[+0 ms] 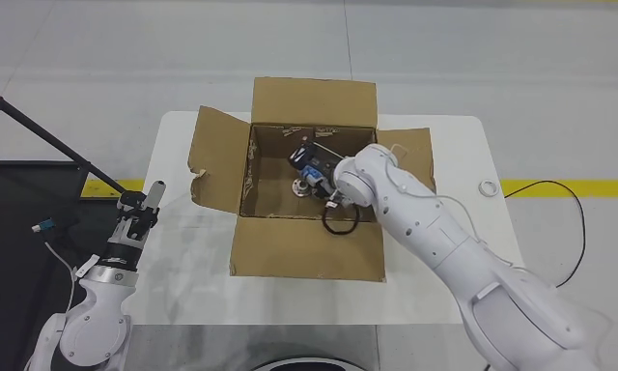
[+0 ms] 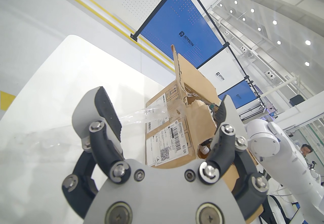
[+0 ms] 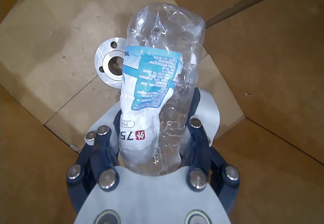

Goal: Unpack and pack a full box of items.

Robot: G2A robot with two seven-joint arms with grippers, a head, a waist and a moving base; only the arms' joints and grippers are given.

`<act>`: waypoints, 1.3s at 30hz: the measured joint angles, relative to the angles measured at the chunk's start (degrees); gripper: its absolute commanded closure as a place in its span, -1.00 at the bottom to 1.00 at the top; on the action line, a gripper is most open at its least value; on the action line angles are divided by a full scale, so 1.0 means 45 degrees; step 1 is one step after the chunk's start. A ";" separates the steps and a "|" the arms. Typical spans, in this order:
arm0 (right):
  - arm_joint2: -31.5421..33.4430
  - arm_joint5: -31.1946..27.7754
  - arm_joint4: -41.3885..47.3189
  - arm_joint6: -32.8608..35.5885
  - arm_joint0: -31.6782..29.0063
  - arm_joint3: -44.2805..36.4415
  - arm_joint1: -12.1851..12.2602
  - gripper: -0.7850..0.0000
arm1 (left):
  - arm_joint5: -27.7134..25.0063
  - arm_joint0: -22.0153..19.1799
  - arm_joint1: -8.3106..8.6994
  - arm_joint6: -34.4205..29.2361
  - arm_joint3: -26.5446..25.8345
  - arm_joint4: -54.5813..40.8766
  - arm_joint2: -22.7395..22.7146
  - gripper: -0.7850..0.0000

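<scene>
Reaching down into the open cardboard box (image 1: 307, 247) in the middle of the white worktop (image 1: 183, 274), the right claw (image 3: 157, 118) is letting go of a crumpled clear plastic bottle (image 3: 162, 62) with a blue-and-white label. Its fingers are around the bottle's upper part, near the cap end, with the rest of the bottle sticking out past the fingers toward the box floor. A round metal flange (image 3: 107, 62) lies flat on the box bottom just beside the bottle, partly behind it; whether they touch, can't tell. The left claw (image 2: 167, 111) sits at the worktop's left edge, well apart from the box, fingers spread, nothing between them. A small white ring (image 1: 490, 188) lies on the worktop to the right of the box. Progress: all four flaps are open, much of the box floor shows bare, and almost nothing is laid out on the worktop, so my guess is early or mid-cycle. The bottle is going in. At least the flange and bottle are left to handle.
</scene>
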 measured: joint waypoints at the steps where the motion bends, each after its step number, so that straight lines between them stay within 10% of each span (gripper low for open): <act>1: 0.0047 0.0013 -0.0075 0.0033 -0.0050 -0.0112 0.0022 -0.98 | 0.0000 0.0000 0.0000 0.0000 0.0000 0.0000 0.0000 -1.00; 13: 0.1786 -0.0327 -0.1104 0.1116 -0.1540 -0.4066 0.0995 -1.00 | 0.0000 0.0000 0.0000 0.0000 0.0000 0.0000 0.0000 -1.00; 26: 0.9347 -0.1687 0.0080 0.3815 -0.5873 -1.2576 0.3033 -1.00 | 0.0000 0.0000 0.0000 0.0000 0.0000 0.0000 0.0000 -1.00; 39: 1.5441 -0.2026 0.2446 0.3096 -0.7649 -1.2239 0.3787 -1.00 | 0.0000 0.0000 0.0000 0.0000 0.0000 0.0000 0.0000 -1.00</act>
